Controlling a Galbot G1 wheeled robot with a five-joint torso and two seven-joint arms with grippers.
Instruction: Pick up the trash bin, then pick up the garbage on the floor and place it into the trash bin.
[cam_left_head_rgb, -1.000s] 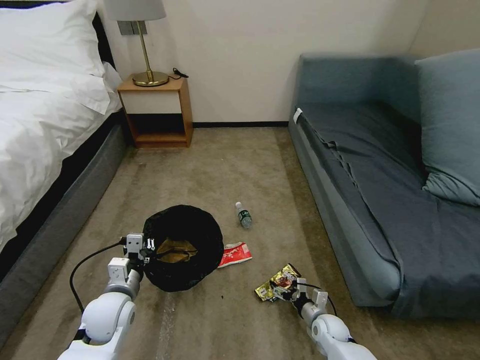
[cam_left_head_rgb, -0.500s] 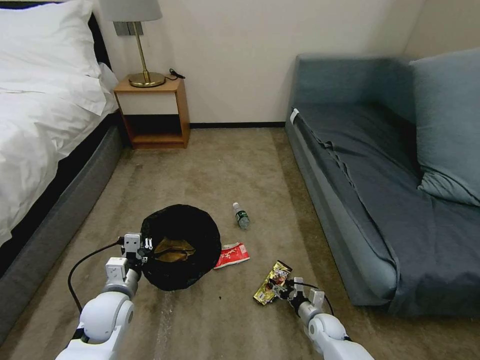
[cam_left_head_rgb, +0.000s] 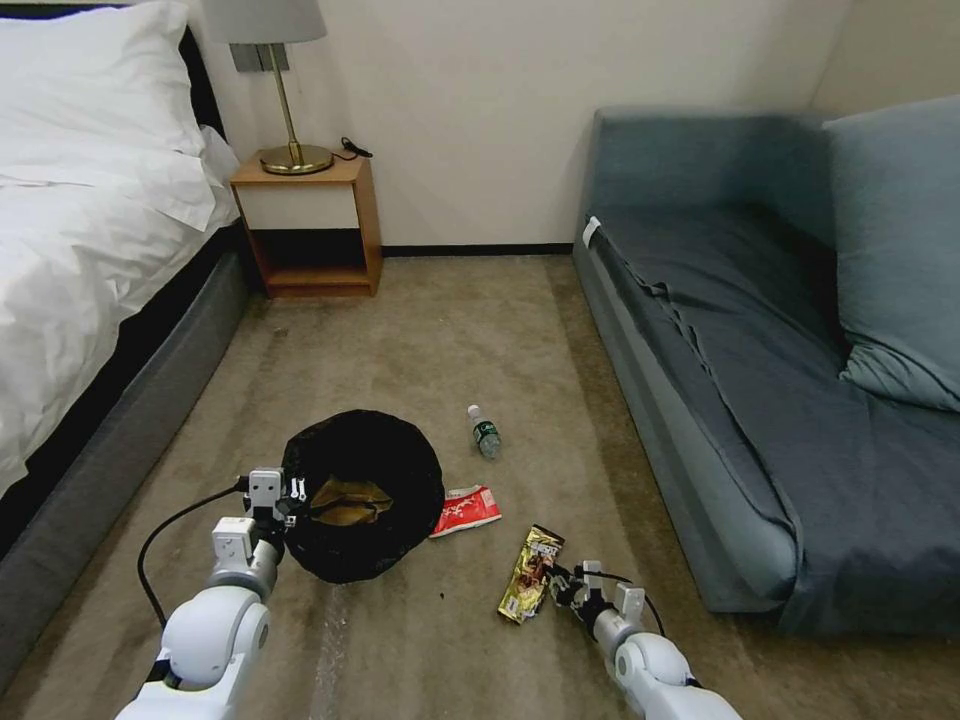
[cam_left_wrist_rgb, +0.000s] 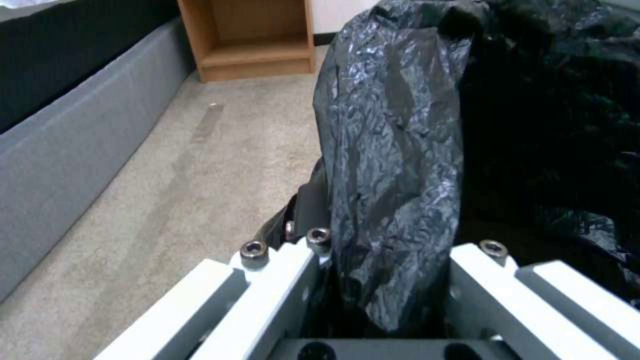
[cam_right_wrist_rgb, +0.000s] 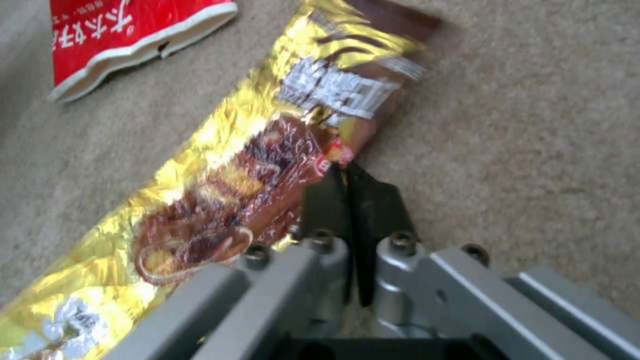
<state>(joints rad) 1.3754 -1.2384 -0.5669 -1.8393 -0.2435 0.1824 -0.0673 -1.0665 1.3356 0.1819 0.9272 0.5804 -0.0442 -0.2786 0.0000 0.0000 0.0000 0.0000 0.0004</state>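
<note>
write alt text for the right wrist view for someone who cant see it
The right gripper is closing its dark fingers on the edge of a gold-brown snack wrapper that stretches across tan carpet. A red-and-white wrapper lies on the carpet beyond it, apart from it.

- Plain off-white wall (cam_left_head_rgb: 480, 110) at the back, with a dark skirting strip along its foot
- Tan carpet (cam_left_head_rgb: 420, 340) over the whole floor
- Bed (cam_left_head_rgb: 90, 230) along the left, white bedding and pillow on a grey base
- Wooden nightstand (cam_left_head_rgb: 312, 222) in the far corner beside the bed, carrying a brass lamp (cam_left_head_rgb: 285, 90) with a pale shade
- Blue-grey sofa (cam_left_head_rgb: 760, 350) on the right, a large cushion (cam_left_head_rgb: 895, 250) leaning at its back
</note>
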